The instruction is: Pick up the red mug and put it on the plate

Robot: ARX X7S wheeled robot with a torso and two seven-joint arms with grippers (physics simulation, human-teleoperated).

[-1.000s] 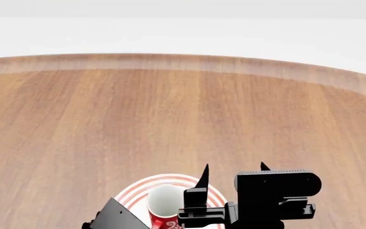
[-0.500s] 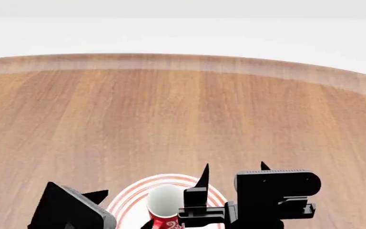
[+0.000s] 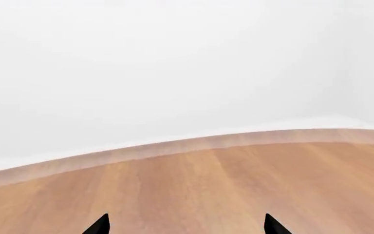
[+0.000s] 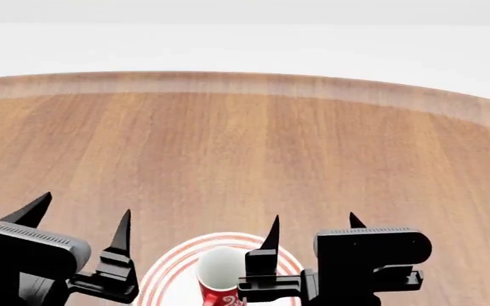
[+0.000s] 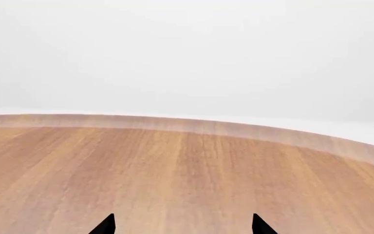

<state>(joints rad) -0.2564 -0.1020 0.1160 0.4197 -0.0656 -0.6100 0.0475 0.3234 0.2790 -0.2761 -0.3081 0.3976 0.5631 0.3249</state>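
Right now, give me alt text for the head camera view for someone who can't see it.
A red mug stands upright on a red-ringed white plate at the near edge of a bare wooden table. The black left gripper and right gripper flank it, both open and empty.

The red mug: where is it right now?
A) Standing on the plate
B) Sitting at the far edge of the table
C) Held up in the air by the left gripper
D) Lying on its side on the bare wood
A: in the head view the red mug stands upright, opening up, inside the red-ringed plate, with both grippers open and apart from it.
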